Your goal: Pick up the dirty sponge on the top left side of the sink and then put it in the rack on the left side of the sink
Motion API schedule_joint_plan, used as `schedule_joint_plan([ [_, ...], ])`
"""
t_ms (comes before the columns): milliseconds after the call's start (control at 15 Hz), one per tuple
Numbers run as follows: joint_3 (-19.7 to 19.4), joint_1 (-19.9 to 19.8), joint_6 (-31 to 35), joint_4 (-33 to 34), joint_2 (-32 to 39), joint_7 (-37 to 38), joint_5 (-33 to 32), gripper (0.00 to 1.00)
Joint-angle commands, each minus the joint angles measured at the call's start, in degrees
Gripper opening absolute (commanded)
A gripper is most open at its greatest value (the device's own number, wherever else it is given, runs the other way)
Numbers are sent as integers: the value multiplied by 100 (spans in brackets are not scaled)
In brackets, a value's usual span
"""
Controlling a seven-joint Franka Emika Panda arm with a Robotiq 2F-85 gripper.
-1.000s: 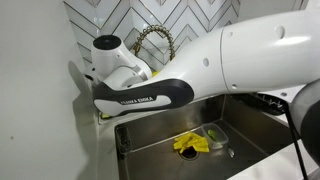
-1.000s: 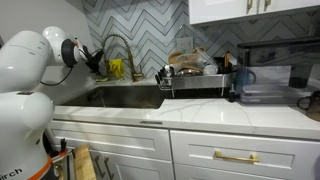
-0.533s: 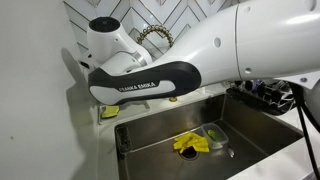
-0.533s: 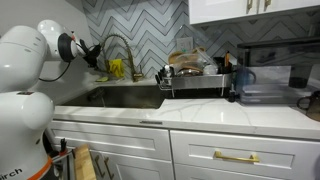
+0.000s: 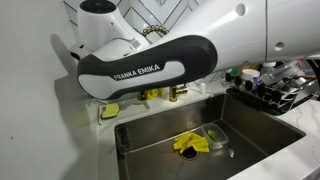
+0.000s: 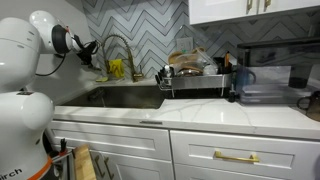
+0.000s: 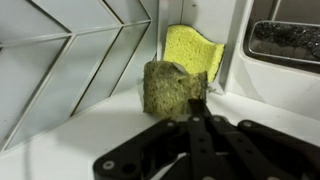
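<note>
In the wrist view the dirty sponge (image 7: 172, 88) hangs from my fingertips above the white counter, its olive-brown face towards me, in the corner by the tiled wall. My gripper (image 7: 199, 106) has its two fingers closed together, with the tips at the sponge's right edge. A yellow-green pad (image 7: 192, 48) lies beyond it. The sink (image 5: 250, 120) is a steel basin with a brass spring faucet (image 6: 118, 50). A small steel holder, which may be the rack (image 5: 123, 140), hangs on the basin's left inner wall. In an exterior view my arm hides the gripper.
A bright yellow cloth (image 5: 190, 143) and a clear plastic container with a green scrubber (image 5: 215, 134) lie on the sink floor. A black dish rack with dishes (image 6: 195, 75) stands on the counter beside the sink. The tiled wall is close behind the sponge.
My arm's upper links have risen and swung away from the tiled wall in both exterior views. The things in the sink have not moved.
</note>
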Motion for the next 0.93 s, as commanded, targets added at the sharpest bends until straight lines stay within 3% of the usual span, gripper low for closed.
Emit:
schedule_joint_plan([
  [0, 124, -138, 15, -971, -721, 437, 283, 0],
  [333, 93, -264, 253, -1983, -1348, 1305, 700, 0],
  [400, 143, -205, 4, -1163, -850, 970, 505, 1],
  [733, 186, -317, 89, -1642, -1136, 1262, 537, 0],
  [867, 63, -289, 138, -1633, -1177, 1733, 491, 0],
])
